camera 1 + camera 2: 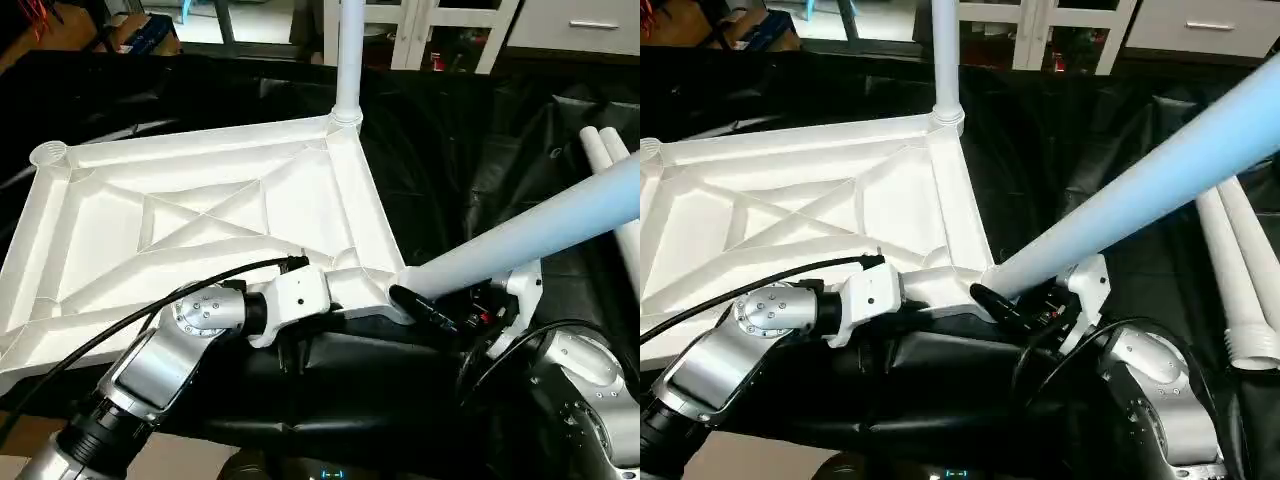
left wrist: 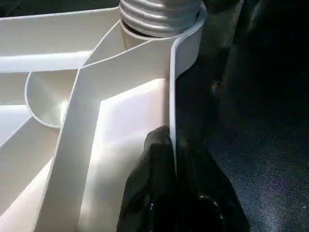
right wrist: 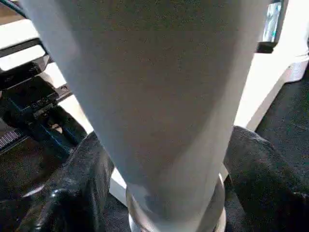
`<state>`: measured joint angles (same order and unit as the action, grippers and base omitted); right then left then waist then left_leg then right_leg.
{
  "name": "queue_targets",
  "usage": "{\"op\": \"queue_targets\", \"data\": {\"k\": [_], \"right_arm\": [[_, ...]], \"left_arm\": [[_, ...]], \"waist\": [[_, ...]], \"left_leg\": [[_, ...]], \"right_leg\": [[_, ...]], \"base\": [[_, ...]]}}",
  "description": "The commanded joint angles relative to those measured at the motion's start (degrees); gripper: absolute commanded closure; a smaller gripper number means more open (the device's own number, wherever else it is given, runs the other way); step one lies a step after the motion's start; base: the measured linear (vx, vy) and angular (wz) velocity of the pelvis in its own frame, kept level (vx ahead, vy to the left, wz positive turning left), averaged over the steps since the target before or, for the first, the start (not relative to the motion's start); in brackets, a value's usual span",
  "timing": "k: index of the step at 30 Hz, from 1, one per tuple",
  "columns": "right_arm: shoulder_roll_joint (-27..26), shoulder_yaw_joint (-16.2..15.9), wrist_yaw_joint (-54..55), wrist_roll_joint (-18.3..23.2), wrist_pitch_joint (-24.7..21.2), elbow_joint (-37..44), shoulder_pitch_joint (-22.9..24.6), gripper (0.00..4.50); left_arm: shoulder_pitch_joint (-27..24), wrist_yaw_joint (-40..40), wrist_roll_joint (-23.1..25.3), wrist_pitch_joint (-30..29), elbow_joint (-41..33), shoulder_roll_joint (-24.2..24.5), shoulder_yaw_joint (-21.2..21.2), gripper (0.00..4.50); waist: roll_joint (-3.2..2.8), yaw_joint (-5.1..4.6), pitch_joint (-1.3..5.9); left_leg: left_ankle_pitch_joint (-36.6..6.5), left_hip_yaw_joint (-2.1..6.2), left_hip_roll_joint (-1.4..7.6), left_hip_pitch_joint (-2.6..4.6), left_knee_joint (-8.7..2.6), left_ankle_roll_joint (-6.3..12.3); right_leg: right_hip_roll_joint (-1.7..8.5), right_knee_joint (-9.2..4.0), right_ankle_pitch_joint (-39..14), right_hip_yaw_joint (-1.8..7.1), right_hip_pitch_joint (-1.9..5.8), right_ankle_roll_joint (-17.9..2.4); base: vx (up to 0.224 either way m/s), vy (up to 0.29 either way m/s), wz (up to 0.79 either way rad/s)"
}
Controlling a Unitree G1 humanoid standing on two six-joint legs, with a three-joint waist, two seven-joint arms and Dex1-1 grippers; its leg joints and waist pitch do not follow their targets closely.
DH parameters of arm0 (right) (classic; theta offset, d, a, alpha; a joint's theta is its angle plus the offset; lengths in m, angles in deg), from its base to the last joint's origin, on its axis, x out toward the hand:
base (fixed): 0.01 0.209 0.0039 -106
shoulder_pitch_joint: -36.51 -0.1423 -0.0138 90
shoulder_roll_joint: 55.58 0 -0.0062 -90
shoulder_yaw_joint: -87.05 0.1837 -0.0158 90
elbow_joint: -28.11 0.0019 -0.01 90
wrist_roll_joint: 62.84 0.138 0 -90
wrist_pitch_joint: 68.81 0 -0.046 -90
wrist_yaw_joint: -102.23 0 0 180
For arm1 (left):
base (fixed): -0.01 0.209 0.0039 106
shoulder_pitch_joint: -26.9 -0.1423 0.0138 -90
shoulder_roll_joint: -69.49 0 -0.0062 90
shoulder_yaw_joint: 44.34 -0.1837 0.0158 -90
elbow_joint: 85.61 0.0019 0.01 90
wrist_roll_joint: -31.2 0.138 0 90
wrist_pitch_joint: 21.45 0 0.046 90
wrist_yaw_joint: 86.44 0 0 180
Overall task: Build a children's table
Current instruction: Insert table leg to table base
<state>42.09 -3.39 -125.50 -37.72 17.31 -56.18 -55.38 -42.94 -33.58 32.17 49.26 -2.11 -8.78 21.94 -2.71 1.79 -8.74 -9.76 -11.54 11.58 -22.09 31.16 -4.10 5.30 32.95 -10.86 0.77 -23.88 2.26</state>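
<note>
Smooth white plastic on the table top [image 1: 200, 215], faintly glossy along its ribs. The tilted leg [image 1: 1140, 190] looks like matt white plastic tube, its threaded end [image 2: 159, 14] ridged. Black cloth [image 1: 450, 130] underneath, crinkled with a dull sheen. Brushed silver metal on the forearms [image 1: 150, 370]; glossy black rubbery fingers [image 3: 72, 193].

So I count one white tabletop [image 1: 210, 215], four legs total: one upright [image 1: 350, 50], one tilted in my right gripper [image 1: 1035, 300], two loose [image 1: 1240, 290].
</note>
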Motion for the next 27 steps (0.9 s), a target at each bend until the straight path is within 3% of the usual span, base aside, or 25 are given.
{"op": "queue_targets", "data": {"k": [1, 6, 19, 27], "right_arm": [[0.2, 0.4, 0.0, 0.5, -0.7, 1.1, -0.3, 0.97], [0.4, 0.7, -0.5, 1.2, -1.2, 1.0, -0.8, 0.97], [1.2, 0.8, -2.5, 1.4, -1.4, 0.2, -1.4, 2.14], [2.2, 0.4, -4.4, 1.8, -2.1, -0.5, -2.1, 2.56]], "left_arm": [[-1.9, -0.2, 1.4, -1.2, 3.0, 0.7, -1.7, 4.5], [-1.9, -0.1, 1.4, -1.3, 3.0, 0.7, -1.7, 4.5], [-2.2, 0.1, 1.3, -1.3, 2.8, 1.0, -1.5, 4.5], [-2.5, 0.2, 1.3, -1.3, 2.5, 1.2, -1.4, 4.5]], "waist": [[0.91, -0.23, 2.62], [0.9, -0.2, 2.75], [0.99, -0.19, 2.81], [1.02, -0.18, 2.91]], "left_leg": [[-9.1, 0.12, 0.72, 0.9, -3.12, 4.89], [-8.2, 0.1, 0.71, 0.94, -2.99, 5.13], [-7.7, 0.05, 0.73, 0.95, -2.83, 5.8], [-7.2, 0.05, 0.69, 0.94, -2.71, 6.22]], "right_leg": [[0.77, -3.15, -4.5, 0.24, 1.9, -13.0], [0.72, -2.95, -3.0, 0.24, 1.92, -13.3], [0.75, -2.82, -2.4, 0.24, 1.98, -13.9], [0.67, -2.66, -1.4, 0.21, 2.07, -14.2]], "base": [[0.0, 0.0, 0.0], [0.0, 0.0, 0.0], [0.0, 0.0, 0.0], [0.0, 0.0, 0.0]]}}
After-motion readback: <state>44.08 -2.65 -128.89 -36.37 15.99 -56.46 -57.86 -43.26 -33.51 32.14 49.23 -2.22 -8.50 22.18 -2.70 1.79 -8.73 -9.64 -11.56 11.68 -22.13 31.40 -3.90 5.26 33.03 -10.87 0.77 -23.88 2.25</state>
